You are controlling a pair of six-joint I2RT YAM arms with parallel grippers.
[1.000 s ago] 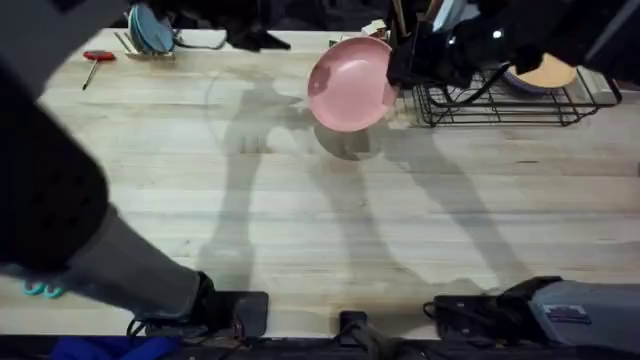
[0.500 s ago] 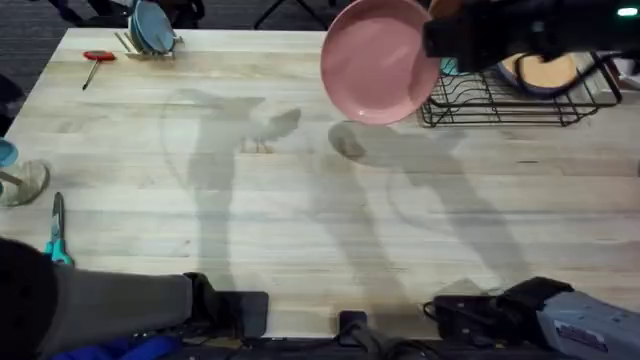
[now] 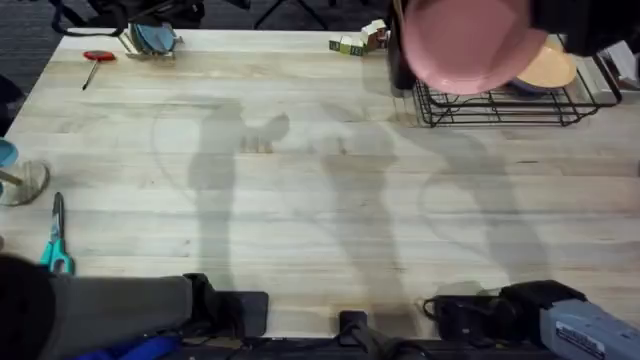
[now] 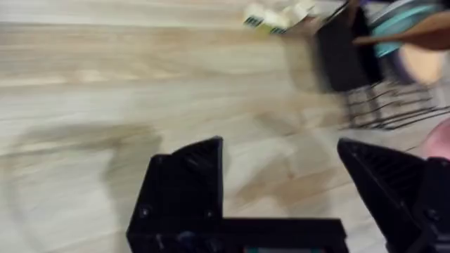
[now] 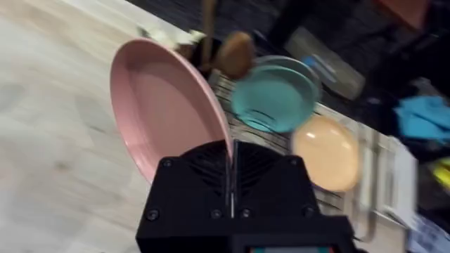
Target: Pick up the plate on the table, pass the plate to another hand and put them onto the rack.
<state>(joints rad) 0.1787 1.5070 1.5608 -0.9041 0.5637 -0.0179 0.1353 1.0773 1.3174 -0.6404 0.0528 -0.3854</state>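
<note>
The pink plate hangs in the air at the far right of the table, tilted, over the left end of the black wire rack. My right gripper is shut on the pink plate at its rim. In the right wrist view, a teal plate and a pale orange plate sit in the rack beyond it. My left gripper is open and holds nothing, high over bare wood, with the rack farther off.
A pale orange plate lies in the rack. A small wooden rack with blue plates and a red screwdriver are at the far left. Teal scissors and a glass lie at the left edge. Small blocks sit at the far edge.
The right arm has carried the pink plate up and rightward, from beside the rack to above its left end. The left arm has moved up and leftward.
</note>
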